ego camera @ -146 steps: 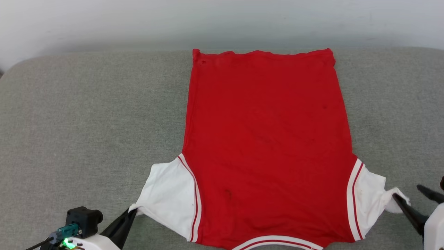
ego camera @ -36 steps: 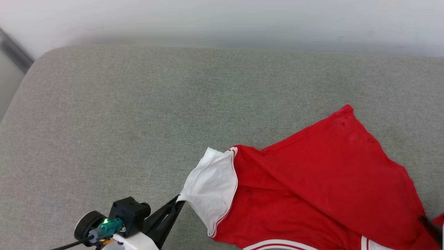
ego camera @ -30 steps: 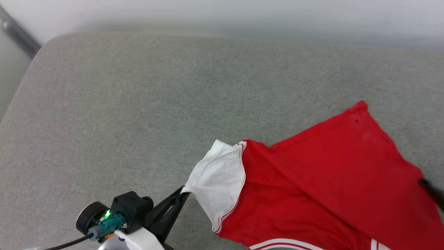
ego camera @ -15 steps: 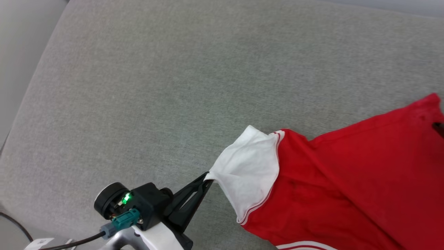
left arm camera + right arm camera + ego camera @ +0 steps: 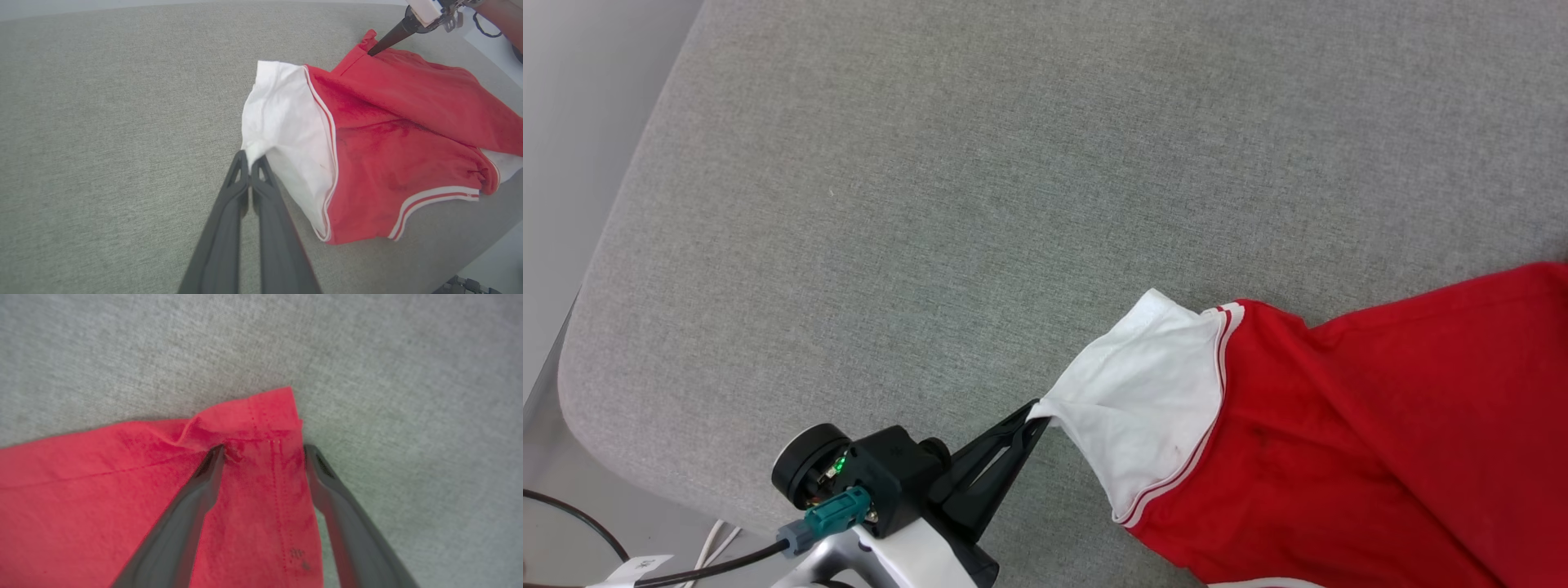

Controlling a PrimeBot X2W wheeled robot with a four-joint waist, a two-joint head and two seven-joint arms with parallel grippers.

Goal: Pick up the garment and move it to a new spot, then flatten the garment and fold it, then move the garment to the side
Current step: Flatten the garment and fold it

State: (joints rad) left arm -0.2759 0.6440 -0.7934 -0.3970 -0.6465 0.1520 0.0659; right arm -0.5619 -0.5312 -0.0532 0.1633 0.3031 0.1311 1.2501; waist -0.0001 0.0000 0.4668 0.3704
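Note:
The garment [image 5: 1380, 425] is a red jersey with white sleeves, lying skewed and partly folded on the grey cushion [image 5: 890, 204]. My left gripper [image 5: 1036, 412] is shut on the tip of its white sleeve [image 5: 1152, 392]. The left wrist view shows the same pinch, with my left gripper [image 5: 249, 157] at the sleeve's edge and the garment [image 5: 388, 134] bunched beyond it. My right gripper [image 5: 264, 449] is open, its two fingers straddling the red hem corner [image 5: 265, 412], tips resting on the cloth. The right gripper [image 5: 372, 52] also shows in the left wrist view, touching that far corner.
The cushion's rounded left edge [image 5: 596, 310] drops to a pale floor with cables [image 5: 572, 523] and a white tag [image 5: 633, 567]. Bare grey cushion stretches left of and beyond the garment.
The camera has swung, shifting the whole picture. The garment, flat earlier, now lies skewed. My right gripper left the right sleeve and travelled to the hem corner. My left gripper keeps its pinch.

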